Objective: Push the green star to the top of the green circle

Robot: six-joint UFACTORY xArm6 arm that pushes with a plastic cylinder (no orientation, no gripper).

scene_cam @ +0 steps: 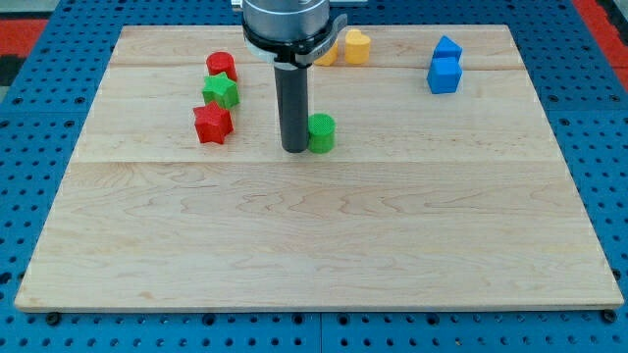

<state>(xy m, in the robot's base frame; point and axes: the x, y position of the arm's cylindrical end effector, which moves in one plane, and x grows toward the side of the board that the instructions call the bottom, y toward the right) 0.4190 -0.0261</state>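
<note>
Wooden board [314, 245]: my tip [293, 149] touches green circle [321, 133]; no legible writing.

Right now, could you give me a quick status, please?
My tip beside green circle. Green star untouched, wedged between two red blocks.

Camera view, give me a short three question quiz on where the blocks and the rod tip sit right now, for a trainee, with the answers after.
1. True or false: my tip sits at the view's left of the green circle, close beside it.
2. Multiple choice: the green star lies between which two blocks? A) the two blue blocks; B) the red block above it and the red star below it; C) the two yellow blocks.
3. Fill in: the blue cube and the blue block behind it stand toward the view's top ____.

Key: 1 true; 2 B; 3 right.
</note>
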